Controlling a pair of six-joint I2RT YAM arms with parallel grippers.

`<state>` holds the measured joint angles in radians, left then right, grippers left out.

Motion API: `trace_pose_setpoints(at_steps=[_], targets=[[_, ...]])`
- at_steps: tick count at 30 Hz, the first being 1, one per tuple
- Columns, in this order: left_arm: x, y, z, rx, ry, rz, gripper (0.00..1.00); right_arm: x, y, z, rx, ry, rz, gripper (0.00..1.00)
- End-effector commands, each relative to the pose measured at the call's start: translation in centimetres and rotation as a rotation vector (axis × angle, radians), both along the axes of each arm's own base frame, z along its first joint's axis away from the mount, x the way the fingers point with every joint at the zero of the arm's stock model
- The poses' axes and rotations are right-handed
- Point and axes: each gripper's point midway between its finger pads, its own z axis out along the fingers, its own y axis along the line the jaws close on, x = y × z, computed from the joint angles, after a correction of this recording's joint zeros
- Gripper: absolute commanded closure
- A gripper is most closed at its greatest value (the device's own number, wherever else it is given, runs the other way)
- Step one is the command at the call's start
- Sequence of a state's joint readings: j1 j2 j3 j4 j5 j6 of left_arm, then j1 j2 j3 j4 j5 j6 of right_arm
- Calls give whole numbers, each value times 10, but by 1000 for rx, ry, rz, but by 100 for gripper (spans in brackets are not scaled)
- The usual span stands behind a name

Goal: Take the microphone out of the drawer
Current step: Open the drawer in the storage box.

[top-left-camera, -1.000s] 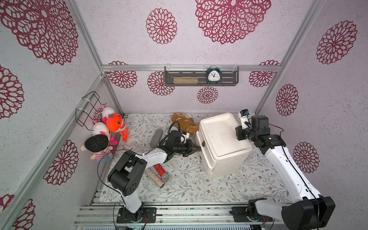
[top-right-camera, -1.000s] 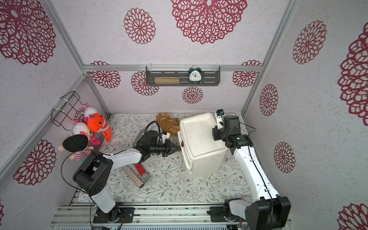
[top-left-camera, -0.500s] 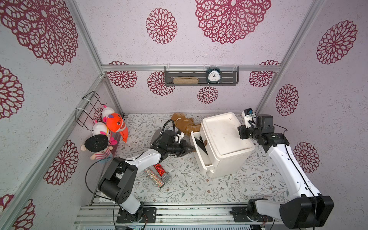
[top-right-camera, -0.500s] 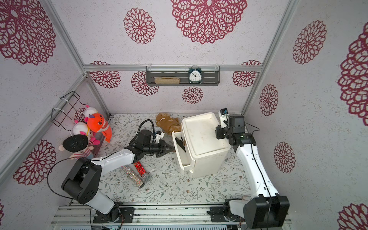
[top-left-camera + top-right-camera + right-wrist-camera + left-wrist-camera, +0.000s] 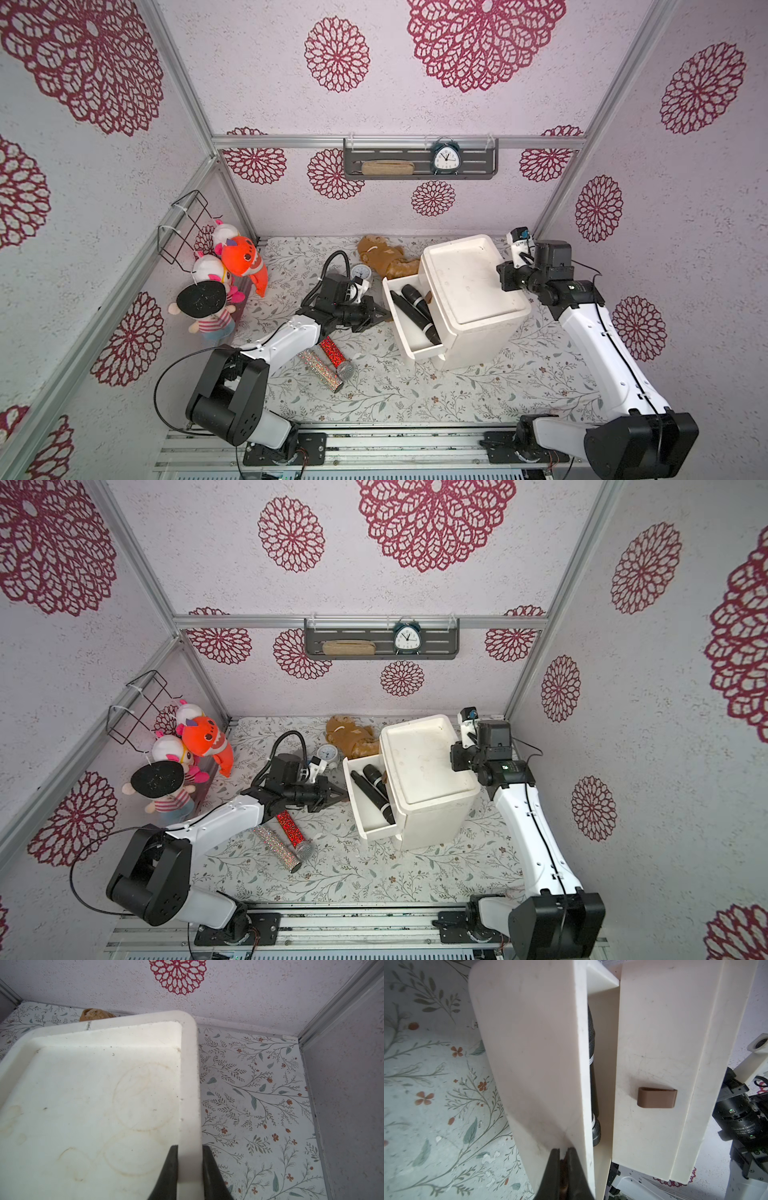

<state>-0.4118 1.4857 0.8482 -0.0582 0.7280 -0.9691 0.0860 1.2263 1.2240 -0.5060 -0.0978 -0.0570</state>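
Your left pincer [image 5: 563, 1150] was clenched on the drawer [image 5: 394, 322], mid-frame (two black microphones [image 5: 413, 318] inside); your right pincer [image 5: 189, 1147] clamped the cabinet [image 5: 469, 286] rim.

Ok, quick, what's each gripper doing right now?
Left gripper: shut on the drawer handle.
Right gripper: shut on the cabinet rim.

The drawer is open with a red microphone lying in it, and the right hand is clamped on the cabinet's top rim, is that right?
Not quite. The drawer is open, but the microphones in it are black, as both top views show; the red microphone lies on the table. The right hand is indeed clamped on the top rim of the cabinet.
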Motion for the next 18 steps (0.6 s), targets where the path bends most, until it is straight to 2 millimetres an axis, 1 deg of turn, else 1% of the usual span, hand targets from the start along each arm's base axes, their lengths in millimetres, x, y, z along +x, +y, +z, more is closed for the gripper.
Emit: trace_pose_setpoints(at_steps=[1, 5, 11, 15, 17, 18], targets=[[-18, 10, -5, 40, 33, -44, 100, 11, -42, 34, -26, -160, -185, 100], [-21, 16, -12, 58, 47, -41, 100, 8, -41, 37, -20, -179, -177, 100], [-19, 18, -18, 64, 60, -38, 100, 6, -33, 41, -6, -200, -144, 100], [-19, 19, -18, 85, 61, -45, 89, 7, -28, 42, 5, -210, -126, 100], [-19, 20, -19, 100, 64, -48, 78, 7, -25, 42, 8, -212, -121, 100], [-19, 22, -19, 114, 62, -46, 74, 7, -25, 41, 9, -212, -122, 100]])
